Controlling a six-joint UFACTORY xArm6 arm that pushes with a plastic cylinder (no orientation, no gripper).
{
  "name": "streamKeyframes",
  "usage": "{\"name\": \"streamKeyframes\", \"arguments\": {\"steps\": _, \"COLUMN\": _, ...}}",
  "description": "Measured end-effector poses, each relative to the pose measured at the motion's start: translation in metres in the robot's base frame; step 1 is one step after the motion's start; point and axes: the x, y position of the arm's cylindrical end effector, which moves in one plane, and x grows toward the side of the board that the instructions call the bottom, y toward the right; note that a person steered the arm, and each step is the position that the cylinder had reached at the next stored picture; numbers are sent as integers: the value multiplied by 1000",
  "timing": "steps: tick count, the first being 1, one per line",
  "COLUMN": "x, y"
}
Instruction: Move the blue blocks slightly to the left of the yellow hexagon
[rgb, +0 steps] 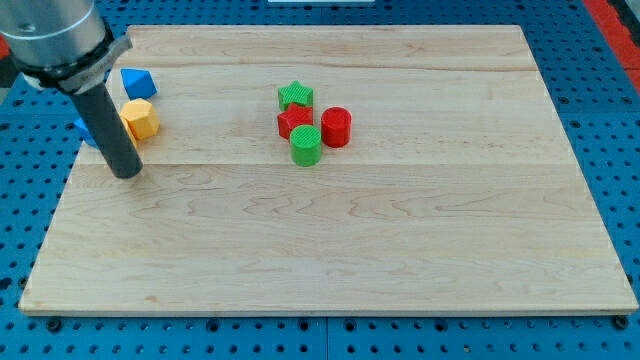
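Our tip (127, 172) sits at about 7 o'clock from the yellow hexagon block (140, 119) on the wooden desk (350, 250). One blue block (137, 82) lies at 12 o'clock; another blue block (80, 127) peeks out behind our rod. We have no gripper, so we should push slowly and gently.

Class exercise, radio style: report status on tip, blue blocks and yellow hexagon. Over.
My tip down, just below yellow hexagon. One blue block above it, another half hidden behind rod. Nothing blocking.
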Motion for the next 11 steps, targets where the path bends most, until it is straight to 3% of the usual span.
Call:
{"name": "streamKeyframes", "arguments": {"steps": 1, "x": 13, "y": -66}}
{"name": "streamKeyframes", "arguments": {"steps": 2, "x": 4, "y": -88}}
{"name": "streamKeyframes", "arguments": {"steps": 3, "x": -25, "y": -86}}
{"name": "streamKeyframes", "arguments": {"steps": 6, "x": -60, "y": -41}}
{"name": "streamKeyframes", "arguments": {"steps": 7, "x": -51, "y": -33}}
{"name": "streamKeyframes", "arguments": {"steps": 10, "x": -94, "y": -83}}
{"name": "streamKeyframes", "arguments": {"steps": 11, "x": -129, "y": -88}}
